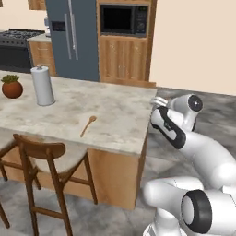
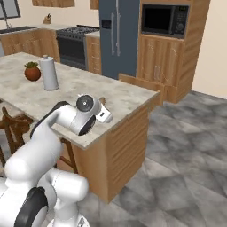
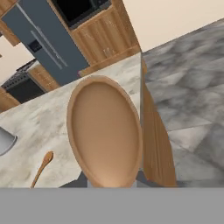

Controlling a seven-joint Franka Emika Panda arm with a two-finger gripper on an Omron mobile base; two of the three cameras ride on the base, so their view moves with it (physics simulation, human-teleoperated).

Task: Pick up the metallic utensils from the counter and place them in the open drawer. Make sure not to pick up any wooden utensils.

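Leftmost on the tabletop (image 1: 115, 110) we have a red-brown pot (image 1: 12, 87) holding a small green plant, then just right of it an upright paper towel roll (image 1: 42, 85), neither part of the job. Next right, near the front edge, lies the loose wooden spoon (image 1: 87, 125), flat, bowl toward the far right and handle running back toward the near left; it is well apart from the arm. Further right, at the tabletop's right end, the end effector (image 3: 111, 180) is clenched, and in the hand view the big oval bowl of the held metallic spoon (image 3: 105, 131) rises straight up between the finger tips (image 3: 142, 178), so we read it as gripping a metal piece, long axis along the fingers. That looks like the right item for this task, which wants metal only. From the hand, the loose wooden spoon sits low and to the left on the stone; any other metallic utensils we cannot locate, too small or hidden to tell. Past the tabletop's far right corner a brown wooden panel (image 2: 135, 83) juts out, which we take to be the front of the drawer; its inside is hidden, so contents unknown. Our call: the coming move turns on carrying this spoon right toward that panel, not getting it back down on the stone.
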